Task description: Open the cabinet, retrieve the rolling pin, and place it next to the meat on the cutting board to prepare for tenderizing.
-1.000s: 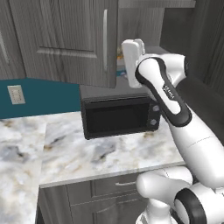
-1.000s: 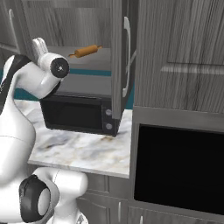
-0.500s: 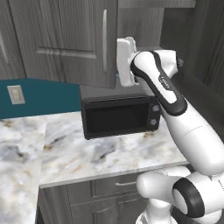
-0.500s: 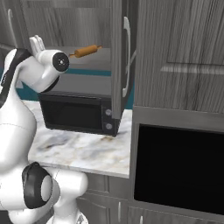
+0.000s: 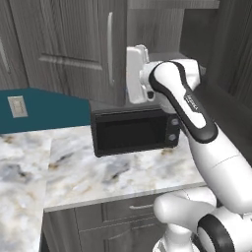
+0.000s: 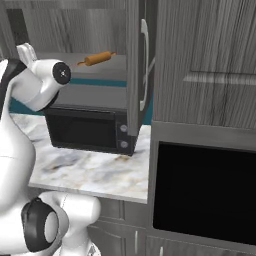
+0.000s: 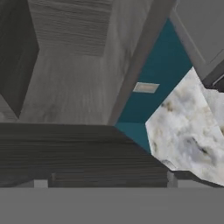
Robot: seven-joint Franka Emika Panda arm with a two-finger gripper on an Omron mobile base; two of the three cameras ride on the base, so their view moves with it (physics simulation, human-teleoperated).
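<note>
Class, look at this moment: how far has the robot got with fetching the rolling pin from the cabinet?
Done: one cabinet door stands swung open, showing the rolling pin on the shelf above the microwave. In hand: the arm is raised in front of the cabinet, its claw open and empty. Left: reaching in, gripping the pin, and setting it beside the meat on the cutting board.

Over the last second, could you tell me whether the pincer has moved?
Yes. In the left base view the pincer has shifted left, from above the microwave's right end toward its middle.
</note>
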